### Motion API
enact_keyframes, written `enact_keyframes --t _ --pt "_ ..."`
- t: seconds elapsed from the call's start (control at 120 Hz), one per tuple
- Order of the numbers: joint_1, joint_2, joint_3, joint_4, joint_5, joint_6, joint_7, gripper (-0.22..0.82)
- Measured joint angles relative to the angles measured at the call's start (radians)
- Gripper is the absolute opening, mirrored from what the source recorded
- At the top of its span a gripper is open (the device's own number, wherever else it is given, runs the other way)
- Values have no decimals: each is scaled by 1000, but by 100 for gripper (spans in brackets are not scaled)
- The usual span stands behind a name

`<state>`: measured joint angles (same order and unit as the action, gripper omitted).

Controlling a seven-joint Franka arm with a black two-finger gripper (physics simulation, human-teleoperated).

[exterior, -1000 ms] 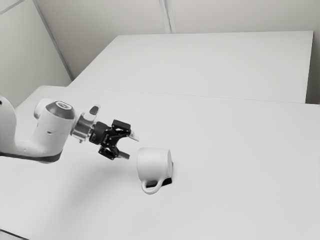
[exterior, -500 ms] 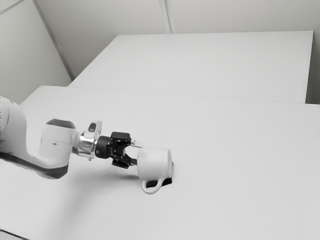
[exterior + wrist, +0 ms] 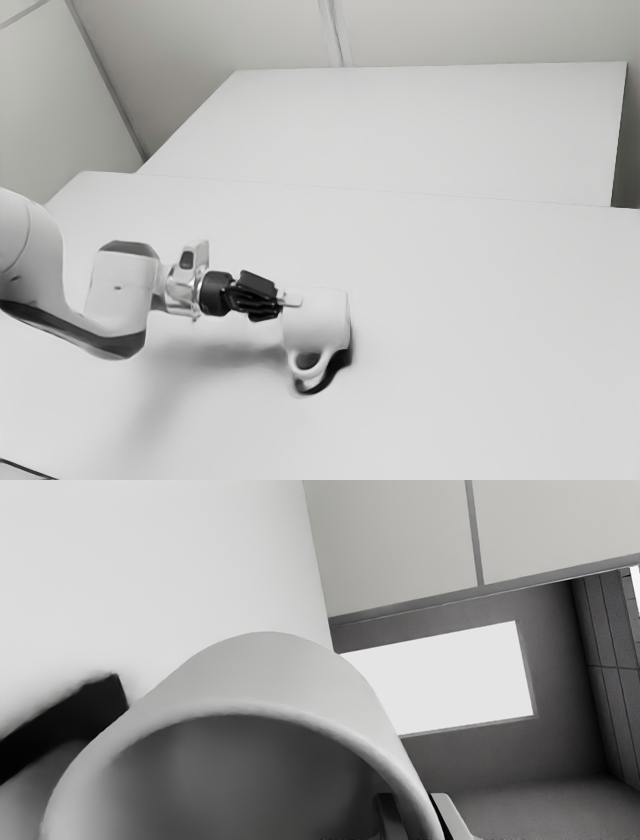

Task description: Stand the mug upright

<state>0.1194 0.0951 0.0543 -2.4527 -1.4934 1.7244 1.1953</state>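
The white mug (image 3: 318, 318) is held on its side just above the table, its handle toward the exterior view's bottom and its mouth facing the gripper (image 3: 287, 299). In the wrist view the open mouth of the mug (image 3: 270, 672) faces the camera. There the gripper (image 3: 414, 815) has one fingertip inside the mouth and the other outside, with the mug's wall pinched between them. The mug's base faces away and is hidden in the wrist view.
The white table (image 3: 480, 330) spreads around the mug, with a dark shadow beside the handle. A second white surface (image 3: 400, 125) lies farther back. A dark cable (image 3: 28, 468) runs at the exterior view's lower left.
The gripper has moved toward the exterior view's right to the mug and closed on its wall. The mug has shifted slightly up and right there, and the shadow by its handle has grown.
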Motion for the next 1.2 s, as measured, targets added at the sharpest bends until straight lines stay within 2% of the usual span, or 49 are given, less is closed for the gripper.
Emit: enact_keyframes --t 0.15,0.267,0.417,0.633,0.775,0.967,1.2 --pt "-8 -35 -1 31 -2 -8 42 -14" --pt "-17 -77 -3 117 84 18 42 -16" --pt "-43 -107 -1 276 425 89 -43 -18" --pt "-52 -152 -12 343 939 167 -250 -18" --pt "-29 -165 -27 367 1186 195 -389 -18" --pt "-44 -163 -61 356 1375 283 -544 -18" --pt "-47 -143 -68 251 1538 461 -703 -18"
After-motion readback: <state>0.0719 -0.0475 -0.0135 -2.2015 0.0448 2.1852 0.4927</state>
